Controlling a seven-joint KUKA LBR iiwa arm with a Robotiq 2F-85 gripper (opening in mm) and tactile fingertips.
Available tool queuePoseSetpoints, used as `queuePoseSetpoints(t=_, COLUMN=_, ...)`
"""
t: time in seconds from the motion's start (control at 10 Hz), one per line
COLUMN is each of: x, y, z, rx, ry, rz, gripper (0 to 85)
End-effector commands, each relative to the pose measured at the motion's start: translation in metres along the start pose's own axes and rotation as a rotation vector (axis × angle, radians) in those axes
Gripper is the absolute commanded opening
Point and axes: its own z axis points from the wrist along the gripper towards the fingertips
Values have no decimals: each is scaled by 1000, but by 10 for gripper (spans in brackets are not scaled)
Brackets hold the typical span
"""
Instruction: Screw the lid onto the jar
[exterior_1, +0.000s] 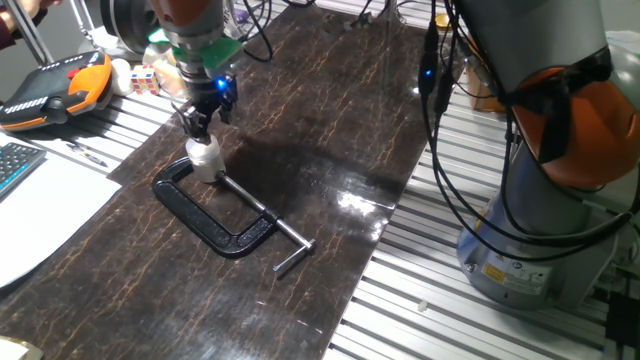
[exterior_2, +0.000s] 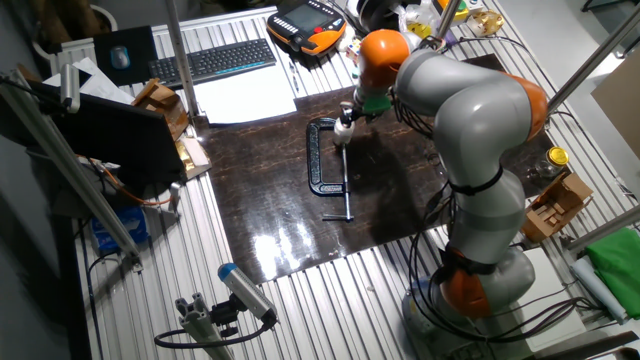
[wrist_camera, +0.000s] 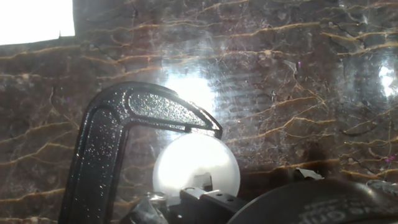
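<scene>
Dark marbled mat: in one fixed view I see a glossy brown-black sheet (exterior_1: 300, 150) with pale veins running from the top centre to the lower left, laid over a ribbed aluminium table (exterior_1: 420, 290).
Clamp: a black cast C-clamp (exterior_1: 205, 215) lies flat at left of centre, its steel screw and cross-bar pointing to the lower right.
Jar: the small whitish translucent jar (exterior_1: 206, 160) stands upright in the clamp's mouth, at the upper end of the frame of the clamp.
Gripper: the black fingers of my gripper (exterior_1: 203, 127) reach down onto the jar's top; I cannot tell whether they pinch anything, and I cannot separate the lid from the jar here.
Room, this view: an orange and black pendant (exterior_1: 55, 85) sits in the upper left, white paper (exterior_1: 40, 215) at the left edge, the arm's grey base at the right.

Other fixed view, arm: the smooth grey and orange arm (exterior_2: 470, 110) bends over from the right to the mat's upper centre.
Other fixed view, jar: a tiny white speck (exterior_2: 343, 130) under the hand, at the clamp's upper end.
Other fixed view, room: a black keyboard (exterior_2: 215, 60) and paper lie above the mat.

Hand view, clamp: the pebbled black jaw arches in from the lower left, its tip touching the round top.
Hand view, lid: a round, milky, smooth disc (wrist_camera: 196, 165) at bottom centre, partly hidden by dark gripper parts; the grip state is not visible to me.
</scene>
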Motion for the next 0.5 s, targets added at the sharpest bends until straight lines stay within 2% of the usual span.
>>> queuePoseSetpoints(t=0.0, x=0, y=0, z=-1, rx=0, ry=0, rz=2, gripper=670)
queuePoseSetpoints(t=0.2, x=1, y=2, z=-6, rx=-1, ry=3, rz=5, gripper=663)
queuePoseSetpoints(t=0.4, x=0, y=4, z=-3, rx=0, ry=0, rz=8, gripper=663)
